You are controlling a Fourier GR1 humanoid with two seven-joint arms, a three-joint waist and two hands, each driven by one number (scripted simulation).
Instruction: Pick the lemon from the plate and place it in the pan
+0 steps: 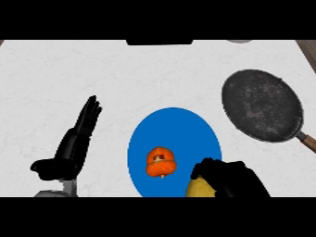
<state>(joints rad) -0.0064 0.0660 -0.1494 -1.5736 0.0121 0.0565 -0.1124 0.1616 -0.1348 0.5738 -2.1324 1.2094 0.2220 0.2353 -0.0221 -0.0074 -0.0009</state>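
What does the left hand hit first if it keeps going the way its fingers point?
Nothing visible, probably. The left hand points up and slightly right across bare counter, passing left of the blue plate. Height above the counter is unclear.

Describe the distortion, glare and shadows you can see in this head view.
Head view: the round blue plate looks taller than wide, stretched by the steep angle; the dark pan likewise reads as an oval. No glare on the white counter; lighting is flat, with no distinct shadows under the orange pepper or either hand.
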